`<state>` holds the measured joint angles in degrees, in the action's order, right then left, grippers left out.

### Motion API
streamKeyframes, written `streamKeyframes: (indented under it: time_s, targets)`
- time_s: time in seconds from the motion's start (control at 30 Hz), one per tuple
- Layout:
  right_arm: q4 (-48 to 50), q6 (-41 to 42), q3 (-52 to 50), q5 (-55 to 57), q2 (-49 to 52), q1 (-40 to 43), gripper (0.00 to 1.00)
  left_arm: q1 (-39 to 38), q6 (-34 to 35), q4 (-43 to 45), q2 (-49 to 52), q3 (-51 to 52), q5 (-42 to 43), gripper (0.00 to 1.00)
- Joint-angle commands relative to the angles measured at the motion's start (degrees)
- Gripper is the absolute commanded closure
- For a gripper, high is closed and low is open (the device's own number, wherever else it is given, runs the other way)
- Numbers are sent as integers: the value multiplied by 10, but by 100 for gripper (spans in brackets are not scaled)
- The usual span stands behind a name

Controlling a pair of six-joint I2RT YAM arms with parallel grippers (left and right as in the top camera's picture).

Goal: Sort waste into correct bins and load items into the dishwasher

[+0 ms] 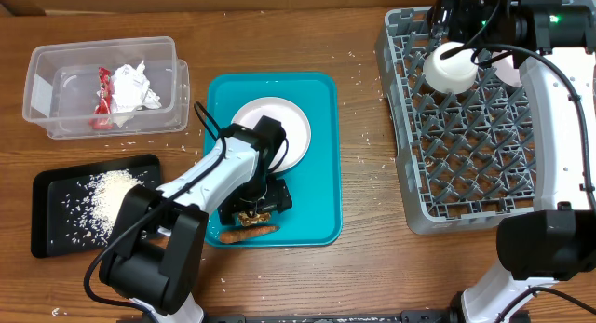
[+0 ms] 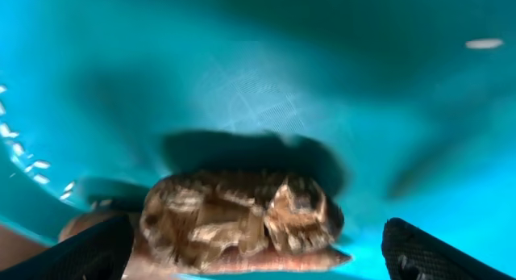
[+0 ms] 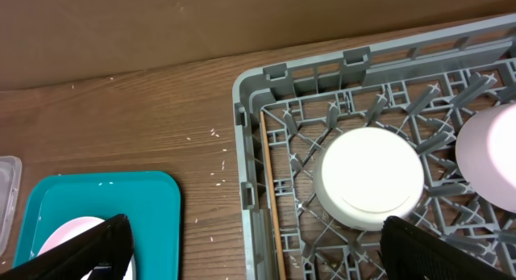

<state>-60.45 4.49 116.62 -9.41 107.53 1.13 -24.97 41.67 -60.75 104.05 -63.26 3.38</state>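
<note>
Between the left gripper's (image 1: 253, 211) jaws, the chunk (image 2: 242, 219) is lying on the teal tray (image 2: 322, 86), with the carrot piece (image 2: 266, 265) touching its near underside. The jaws are standing wide, one off each side of the chunk, neither pressing it. The chunk is looking light, flaky and crumbly, so a hard squeeze is probably going to break it. Closing gently across its middle, low against the tray, is looking safest, and the thin carrot piece may be coming up with it. The right gripper (image 3: 254, 240) is hanging over the rack (image 3: 266, 78) corner, jaws wide and holding nothing, with an upturned bowl (image 3: 371, 179) sitting just ahead of them, toward the right jaw.
</note>
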Motion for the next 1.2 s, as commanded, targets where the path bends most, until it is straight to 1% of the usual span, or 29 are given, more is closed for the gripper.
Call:
streamKeyframes:
  time_s: [0.0, 0.13, 0.23, 0.43, 0.53, 0.73, 0.9, 1.07, 1.13, 1.17]
  targets:
    - [4, 3, -1, 4, 0, 2, 0, 2, 8, 17, -6, 25, -8, 0]
    - [4, 3, -1, 4, 0, 2, 0, 2, 6, 45, -6, 42, -13, 1]
    - [4, 3, -1, 4, 0, 2, 0, 2, 6, 56, -6, 51, -12, 4]
    - [4, 3, -1, 4, 0, 2, 0, 2, 6, 59, -6, 57, -12, 20]
    - [4, 3, -1, 4, 0, 2, 0, 2, 8, 56, -6, 57, -12, 26]
    - [4, 3, -1, 4, 0, 2, 0, 2, 8, 28, -7, 46, -13, 27]
    - [4, 3, -1, 4, 0, 2, 0, 18, 8, -13, -7, 6, -14, 28]
    - [4, 3, -1, 4, 0, 2, 0, 73, 1, -71, -15, -51, -25, 27]
    - [4, 3, -1, 4, 0, 2, 0, 104, -18, -86, -23, -74, -25, 27]
    - [4, 3, -1, 4, 0, 2, 0, 143, -40, -100, -37, -99, -25, 27]
